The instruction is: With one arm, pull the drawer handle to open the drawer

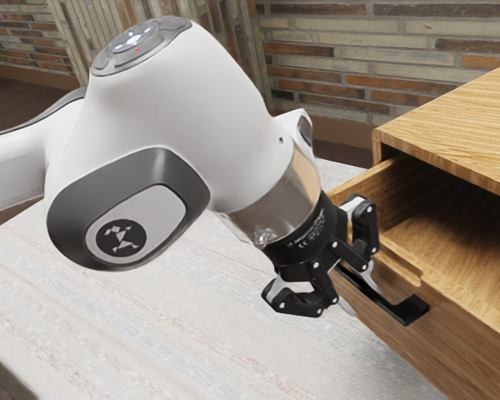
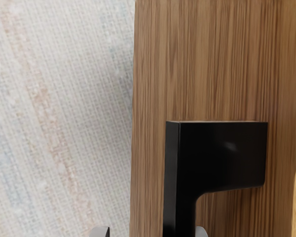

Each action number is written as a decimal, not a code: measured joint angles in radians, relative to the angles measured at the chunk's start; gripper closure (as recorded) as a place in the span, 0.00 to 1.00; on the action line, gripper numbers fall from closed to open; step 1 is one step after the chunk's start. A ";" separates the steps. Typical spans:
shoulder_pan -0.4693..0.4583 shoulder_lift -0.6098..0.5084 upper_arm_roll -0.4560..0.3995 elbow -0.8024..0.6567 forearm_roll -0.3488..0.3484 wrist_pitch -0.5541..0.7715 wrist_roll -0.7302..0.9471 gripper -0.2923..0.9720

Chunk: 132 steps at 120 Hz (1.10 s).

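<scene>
Black two-finger claw (image 1: 329, 277), fingers spread wide, straddles a flat black bar handle (image 1: 397, 307) running lengthwise across the front of the partly open oak drawer (image 1: 404, 346), which sits on the pale desk (image 1: 150, 333).

From my station, the exterior view shows a brick wall (image 1: 383, 58) from twelve round to three o'clock, its red, brown and grey courses split by pale mortar lines. A dark skirting strip (image 1: 342, 129) runs along its foot at about two o'clock. At eleven o'clock a panel of upright wooden slats (image 1: 83, 25) stands in front of more brickwork. Below it, near ten o'clock, I see a dark brown plank floor (image 1: 17, 100). The table (image 1: 150, 333) fills the lower half from nine to five o'clock, pale and woven-looking, with faint pink and blue streaks. On the wrist feed the same weave (image 2: 59, 118) lies at nine o'clock. The light is soft and even.
</scene>
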 joint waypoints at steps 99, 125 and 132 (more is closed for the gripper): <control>-0.019 -0.107 -0.001 -0.112 0.030 0.008 -0.027 0.63; -0.029 -0.147 -0.001 -0.151 0.048 0.019 -0.032 0.63; -0.031 -0.160 -0.001 -0.163 0.053 0.022 -0.034 0.63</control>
